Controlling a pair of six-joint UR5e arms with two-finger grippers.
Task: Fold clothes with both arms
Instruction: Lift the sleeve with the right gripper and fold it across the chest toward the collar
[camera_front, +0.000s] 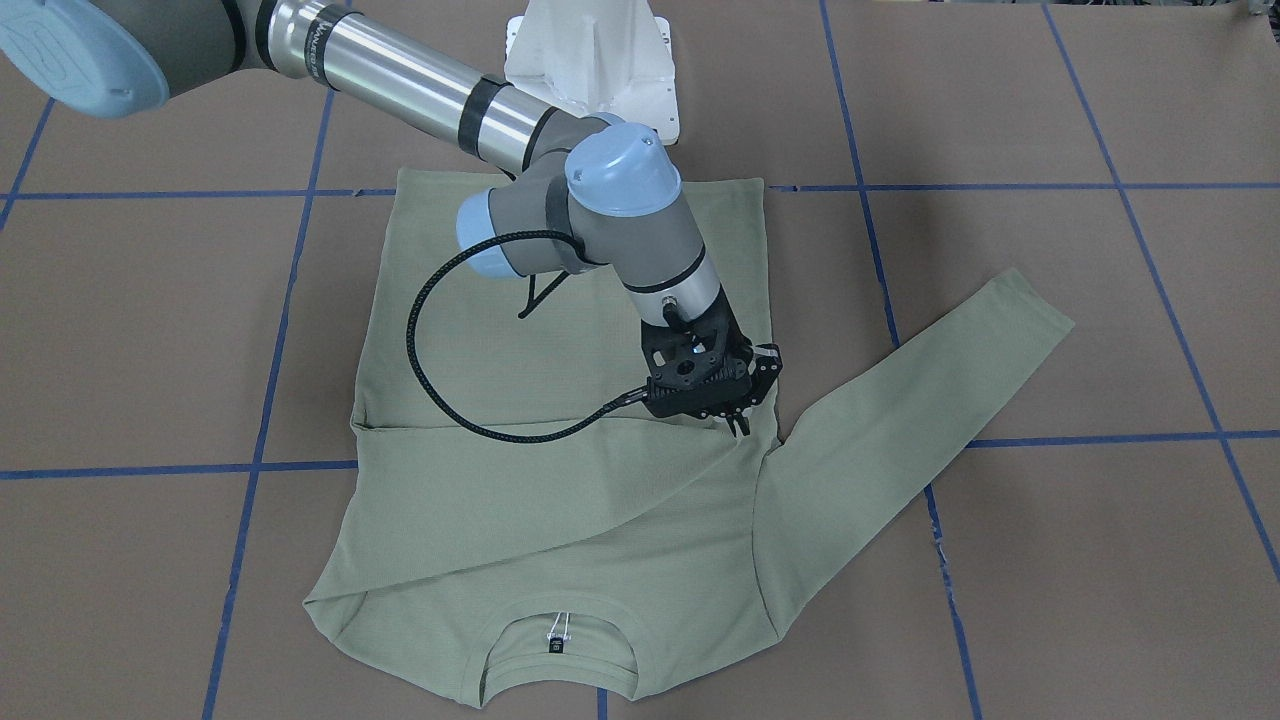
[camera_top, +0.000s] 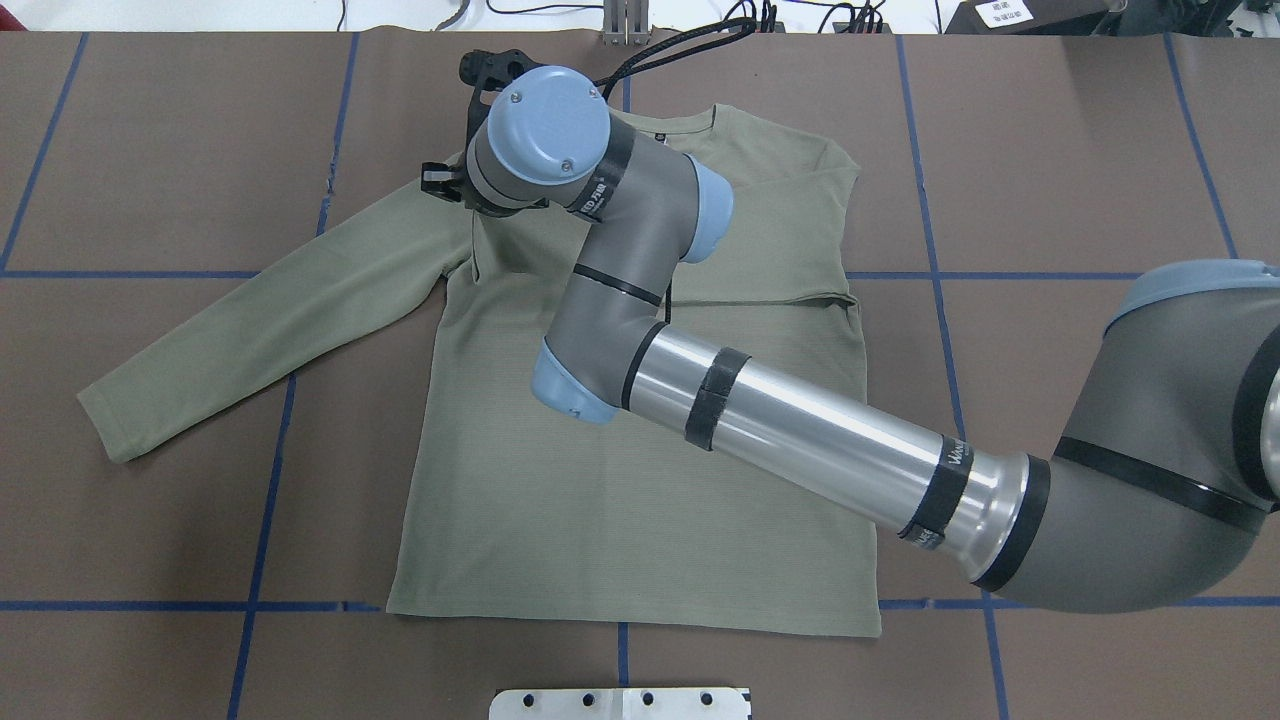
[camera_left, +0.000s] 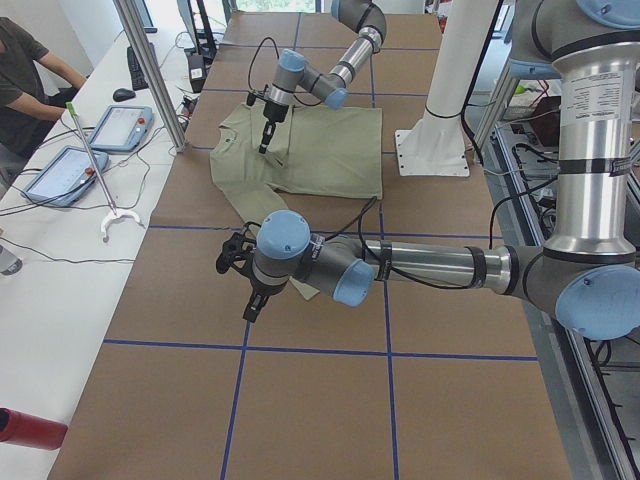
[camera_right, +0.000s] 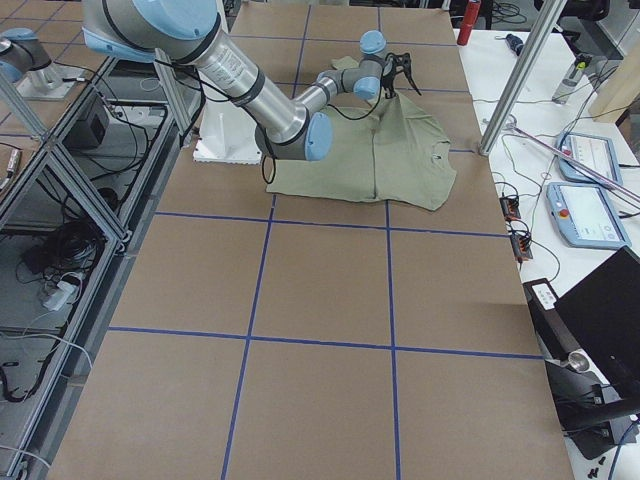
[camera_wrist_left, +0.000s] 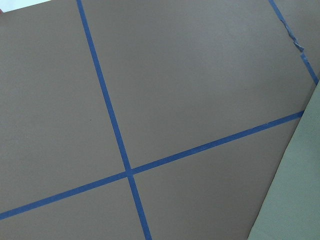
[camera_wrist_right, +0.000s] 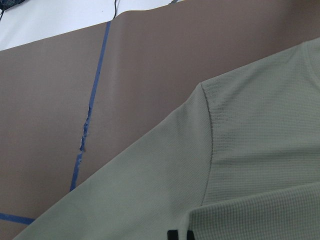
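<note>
The sage-green shirt (camera_front: 560, 520) lies flat on the brown table, with its neckline and black label (camera_front: 556, 645) away from the robot. One sleeve (camera_front: 930, 400) stretches out to the robot's left. The other is folded across the chest. My right gripper (camera_front: 741, 428) points down at that folded sleeve's cuff by the armpit. In the right wrist view its fingertips (camera_wrist_right: 172, 235) sit close together at the cuff's edge. My left gripper (camera_left: 248, 310) hovers over bare table, off the shirt; only the exterior left view shows it, so I cannot tell its state.
The white pedestal (camera_front: 590, 60) stands behind the shirt's hem. Blue tape lines (camera_wrist_left: 110, 120) grid the table. A seated person (camera_left: 25, 80), control tablets (camera_left: 120, 125) and a metal post (camera_left: 150, 70) occupy the bench beyond. A red cylinder (camera_left: 30, 428) lies there too.
</note>
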